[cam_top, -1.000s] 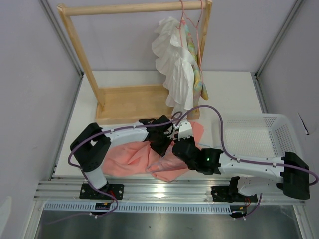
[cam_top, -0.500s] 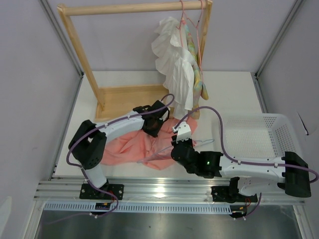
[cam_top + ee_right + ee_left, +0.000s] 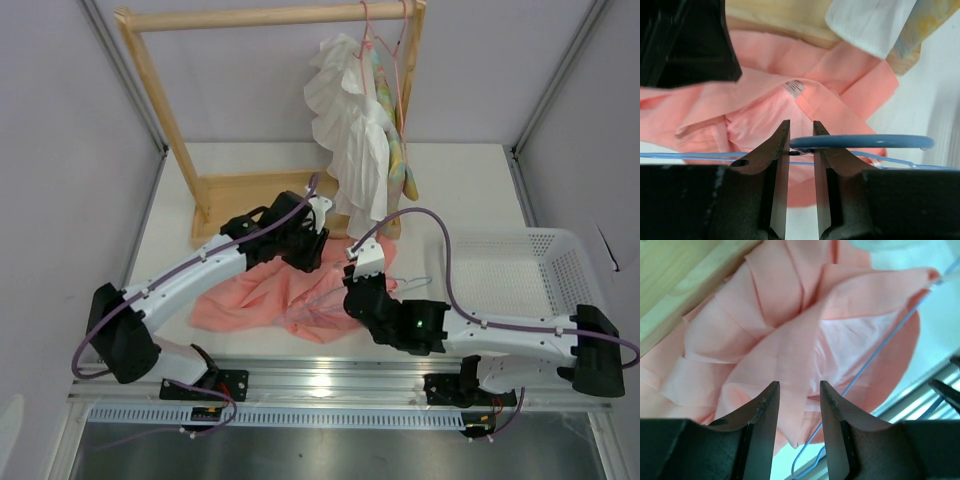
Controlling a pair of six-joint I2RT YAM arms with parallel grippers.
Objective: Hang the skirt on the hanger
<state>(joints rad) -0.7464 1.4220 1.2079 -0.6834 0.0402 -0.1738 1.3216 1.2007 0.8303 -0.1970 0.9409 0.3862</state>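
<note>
Lifting off the skirt [image 3: 250, 295], left fingers [image 3: 765, 412] now stand apart, empty; right fingers [image 3: 779, 152] still pinch the hanger [image 3: 860, 141].

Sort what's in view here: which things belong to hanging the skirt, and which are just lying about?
Job in hand:
- salmon-pink skirt
- light-blue hanger, pinched in the right gripper
- left gripper, open over the skirt

Just there:
- wooden rack
- white ruffled garment
- pastel garment
- pink-red hangers
- white basket
</note>
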